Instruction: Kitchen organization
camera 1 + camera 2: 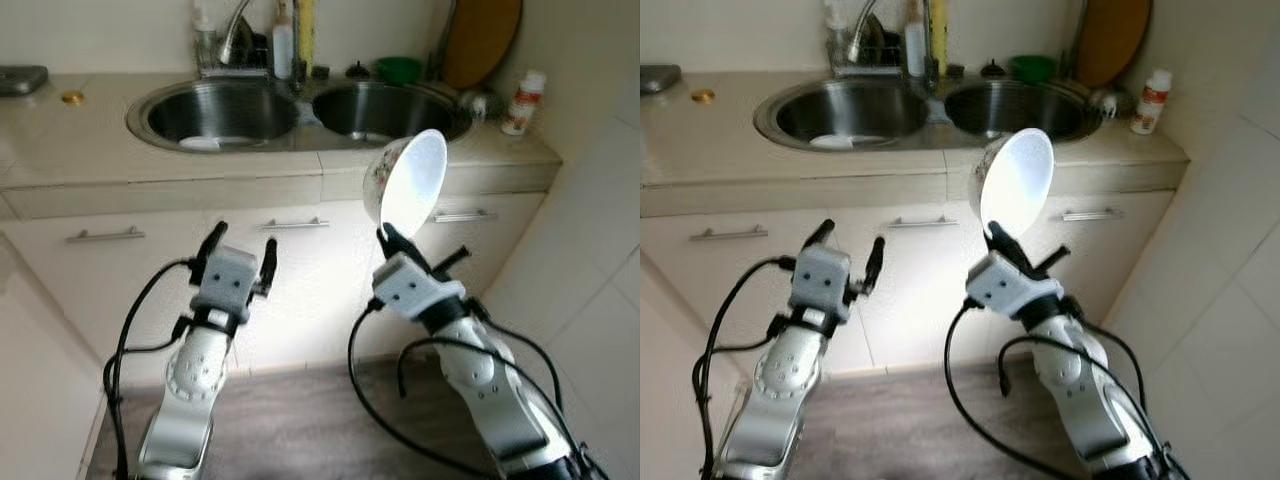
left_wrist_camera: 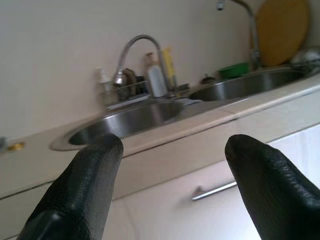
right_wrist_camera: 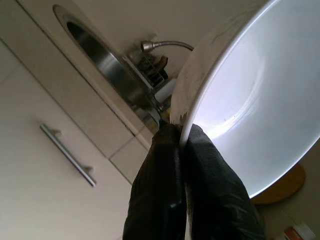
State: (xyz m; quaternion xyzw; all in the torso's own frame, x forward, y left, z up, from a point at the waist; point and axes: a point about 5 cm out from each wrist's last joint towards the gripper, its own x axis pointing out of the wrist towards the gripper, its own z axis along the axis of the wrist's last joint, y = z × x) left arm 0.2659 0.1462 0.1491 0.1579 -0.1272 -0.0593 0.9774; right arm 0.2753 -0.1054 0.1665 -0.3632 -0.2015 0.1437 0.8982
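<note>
Right gripper (image 1: 385,232), fingers pinched on the rim of a white bowl (image 1: 410,182) held tilted before the worktop (image 1: 90,135) front edge below the double sink (image 1: 215,112); left gripper (image 1: 240,258) wide open, empty; thin rim grip risks slipping.

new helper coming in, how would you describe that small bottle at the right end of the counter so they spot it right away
Start at the double sink set in the beige counter and go right past both basins. At the counter's right end, against the tiled side wall, a small white bottle stands upright. Its red label and white cap set it apart from the taller bottles behind the tap.
</note>
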